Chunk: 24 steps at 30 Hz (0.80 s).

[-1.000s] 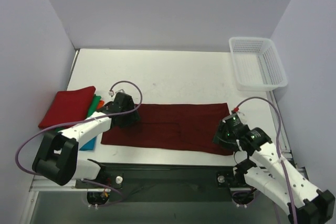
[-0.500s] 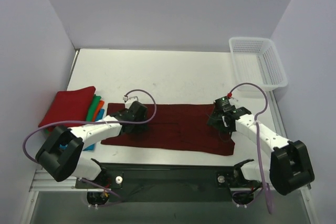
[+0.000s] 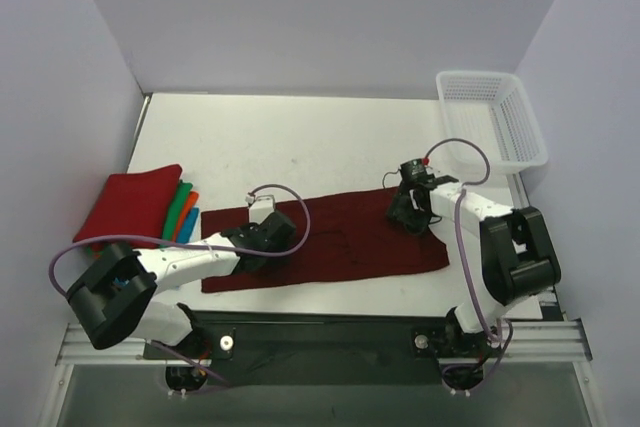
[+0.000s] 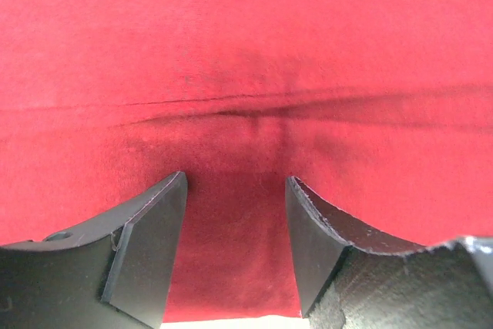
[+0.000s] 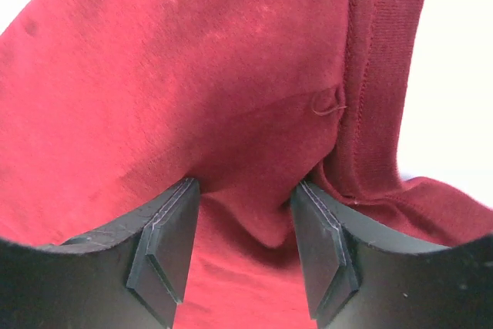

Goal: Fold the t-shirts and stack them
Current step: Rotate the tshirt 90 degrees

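A dark maroon t-shirt (image 3: 340, 247) lies spread flat across the near part of the white table (image 3: 300, 137). My left gripper (image 3: 275, 237) rests on its left part, close to the near edge. In the left wrist view the left gripper (image 4: 235, 179) stands open, with flat maroon cloth (image 4: 246, 52) between the fingers. My right gripper (image 3: 405, 215) sits on the shirt's far right part. Seen from the right wrist, this gripper (image 5: 245, 186) is open and pressed into the cloth (image 5: 192, 75), and a small ridge bulges between the fingers. A hem (image 5: 377, 75) runs beside it.
A stack of folded t-shirts lies at the left, a bright red one (image 3: 128, 202) on top with green (image 3: 178, 202) and orange (image 3: 188, 209) edges showing beneath. A white mesh basket (image 3: 490, 117) stands at the far right. Walls close in the table on three sides.
The left gripper slid right along the maroon shirt. The right arm swung from the shirt's right end up to its far right part. The shirt shifted and skewed slightly.
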Motion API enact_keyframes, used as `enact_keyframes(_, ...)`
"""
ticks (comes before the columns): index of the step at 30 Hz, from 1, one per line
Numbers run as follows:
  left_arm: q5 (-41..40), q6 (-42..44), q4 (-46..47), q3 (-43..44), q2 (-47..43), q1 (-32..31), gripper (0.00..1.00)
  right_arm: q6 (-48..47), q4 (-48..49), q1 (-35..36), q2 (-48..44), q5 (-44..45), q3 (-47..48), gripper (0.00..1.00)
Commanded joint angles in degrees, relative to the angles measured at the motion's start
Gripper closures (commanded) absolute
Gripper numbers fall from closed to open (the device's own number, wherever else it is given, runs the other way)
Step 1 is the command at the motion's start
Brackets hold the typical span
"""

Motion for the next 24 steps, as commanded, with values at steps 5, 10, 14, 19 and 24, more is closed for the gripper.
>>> enact_keyframes(5,5.92,-16.06,-3.02,-2.59,1.41,-11.51,0.36,-5.39,-3.63,0.10,15.86,-4.35,14.57,0.48)
enact_keyframes(10,6.10,-20.47,-0.48,3.38,7.82,-20.21,0.37,-10.91,-10.74,1.60,25.37,-6.19,32.73,0.48)
enact_keyframes(14,8.90,-20.91,3.22,10.93,15.47,-23.12,0.37,-16.53,-18.04,5.36,36.42,-7.25,50.24,0.46)
enact_keyframes(19,11.20,-18.46,5.25,18.15,19.52,-23.30,0.36,-22.53,-24.73,7.58,46.29,-9.71,68.01,0.42)
enact_keyframes(24,9.88,-15.21,4.10,20.79,16.54,-22.07,0.36,-22.80,-25.35,5.12,46.66,-11.73,75.58,0.38)
